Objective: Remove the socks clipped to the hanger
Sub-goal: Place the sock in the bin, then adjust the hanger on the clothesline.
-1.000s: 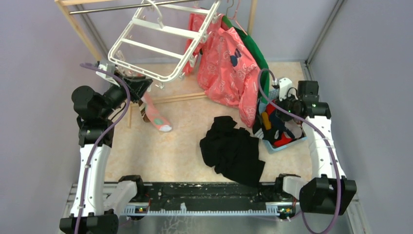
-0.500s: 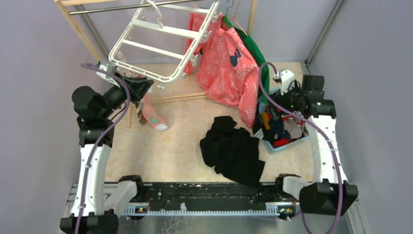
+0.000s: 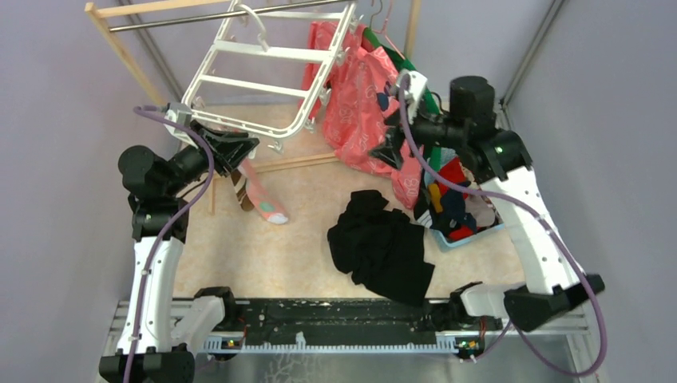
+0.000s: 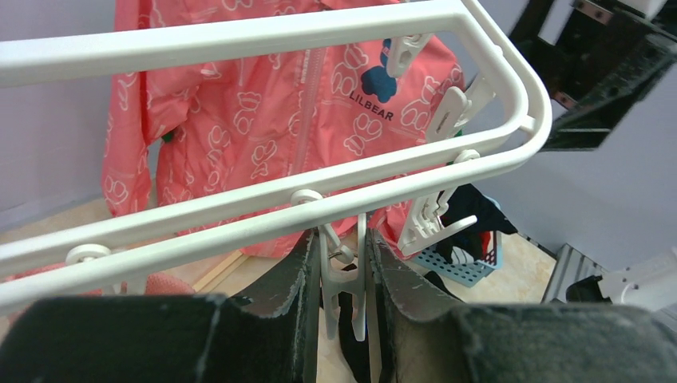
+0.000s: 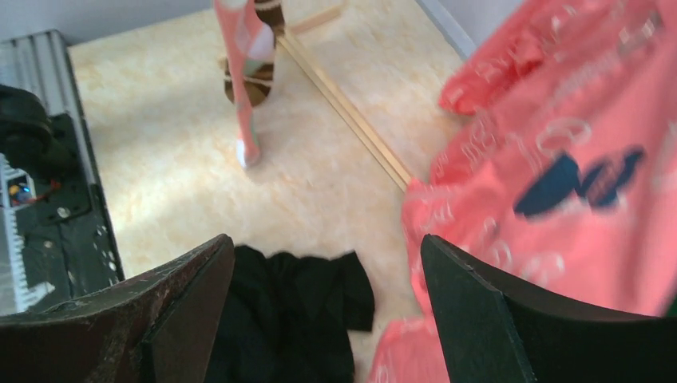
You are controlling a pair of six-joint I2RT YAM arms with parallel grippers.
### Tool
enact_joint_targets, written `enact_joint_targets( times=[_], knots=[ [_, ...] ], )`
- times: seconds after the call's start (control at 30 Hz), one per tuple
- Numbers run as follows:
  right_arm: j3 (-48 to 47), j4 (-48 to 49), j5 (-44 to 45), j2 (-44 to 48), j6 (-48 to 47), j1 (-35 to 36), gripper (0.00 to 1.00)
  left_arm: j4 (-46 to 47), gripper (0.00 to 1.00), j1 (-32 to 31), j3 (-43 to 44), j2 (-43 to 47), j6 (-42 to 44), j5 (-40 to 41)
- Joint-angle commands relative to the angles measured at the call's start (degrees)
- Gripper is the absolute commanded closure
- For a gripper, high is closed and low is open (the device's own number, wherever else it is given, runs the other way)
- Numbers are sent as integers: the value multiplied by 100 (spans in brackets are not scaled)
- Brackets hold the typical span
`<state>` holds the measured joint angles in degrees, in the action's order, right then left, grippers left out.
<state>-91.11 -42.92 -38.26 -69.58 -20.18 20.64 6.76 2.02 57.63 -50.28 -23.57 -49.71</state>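
place: robot lab test cell | evidence: plain grey walls (image 3: 48, 80); two arms (image 3: 156, 263) bolted to table (image 3: 263, 247); wooden clothes rail (image 3: 184, 14) on top

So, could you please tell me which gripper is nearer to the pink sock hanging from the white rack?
Left. The left gripper grips a clip just above the pink sock; the right gripper hangs open beside the pink jacket.

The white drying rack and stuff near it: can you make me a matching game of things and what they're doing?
1 pink sock
2 black cloth
3 pink bear jacket
4 left claw

A heaped on the table
B hanging from the rail
C pinching a white clip
D dangling below the white drying rack

Pairs: 1-D, 2-A, 3-B, 4-C
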Motion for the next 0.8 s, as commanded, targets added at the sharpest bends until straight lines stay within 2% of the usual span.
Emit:
enact_joint_targets(
  times=[0.0,0.13,0.27,0.5,0.63,0.77],
  knots=[
    [-855,578,0,-841,547,580,14,158,76,-26,-89,125,-155,-732],
    [-1505,735,114,-1419,739,1158,14,167,75,-20,-111,124,-81,-750],
    [-1908,1019,750,-1848,885,1700,14,242,75,-22,-169,94,-124,-791],
    [-2837,1281,1364,-2596,1106,1768,19,294,74,-24,-246,113,-172,-818],
    [-2917,1404,1484,-2688,1096,1769,23,359,73,-21,-299,127,-213,-801],
    [-2872,1536,1299,-2699,1094,1767,37,361,72,-22,-340,136,-247,-770]
  ],
)
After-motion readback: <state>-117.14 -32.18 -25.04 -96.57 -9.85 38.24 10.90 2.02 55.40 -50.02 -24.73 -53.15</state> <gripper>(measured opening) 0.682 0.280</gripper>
